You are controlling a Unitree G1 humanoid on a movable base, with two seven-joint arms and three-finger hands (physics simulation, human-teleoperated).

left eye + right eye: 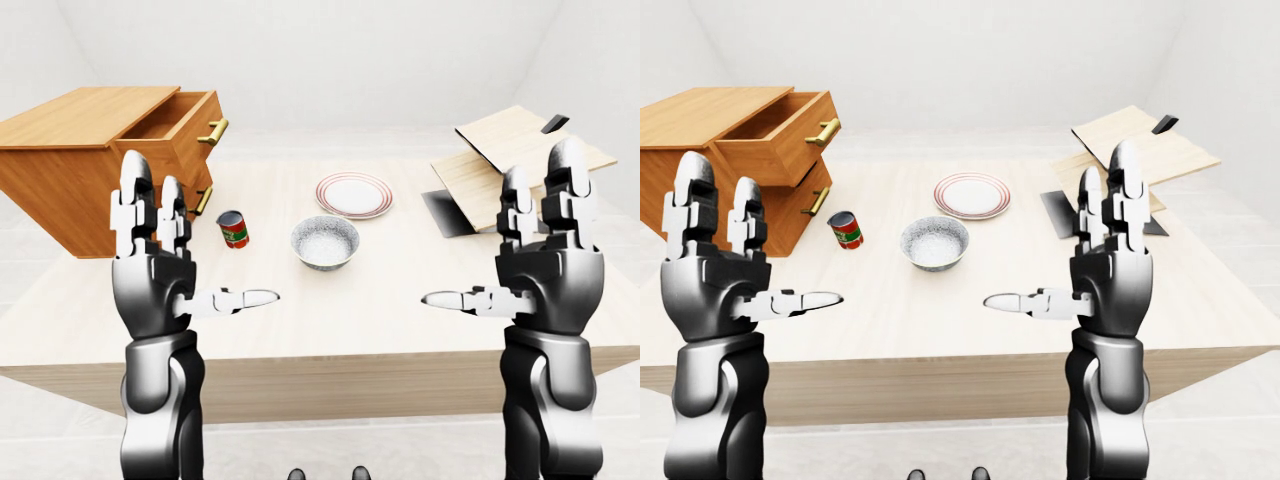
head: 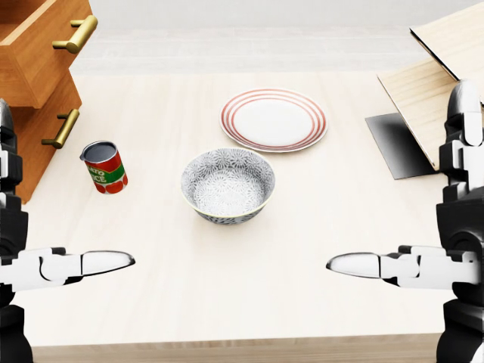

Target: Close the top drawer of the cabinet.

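**Top drawer open, both hands raised and empty**

Count on the table (image 1: 330, 320): one cabinet (image 1: 70, 165), one plate (image 1: 354, 195), one bowl (image 1: 325, 242), one can (image 1: 233, 229), one stack of flat wooden boards (image 1: 515, 160) at the right.

Cabinet at far left of the left-eye view, two drawers. Top drawer (image 1: 185, 125) pulled out, hollow visible, brass handle (image 1: 213, 131) on its face. Lower drawer handle (image 2: 60, 128) also brass, drawer face flush with the cabinet.

Plate white with red rings, just above the bowl in the head view, apart from it. Bowl grey-white patterned, empty. Can red with a green band, tilted, just beside the cabinet's lower drawer; lettering on the label only partly legible.

Left hand (image 1: 150, 250) held up in front of the cabinet in the left-eye view, fingers spread and upright, thumb out sideways, holding nothing. Right hand (image 1: 545, 255) mirrors it at the right, fingers apart, thumb pointing inward, also empty. Neither touching the drawer or anything on the table.

View differences: eye views show the whole cabinet top, both forearms and the table's near edge; head view cuts the cabinet to its drawer fronts and shows only thumbs and hand edges, but gives the bowl pattern and can label clearest.
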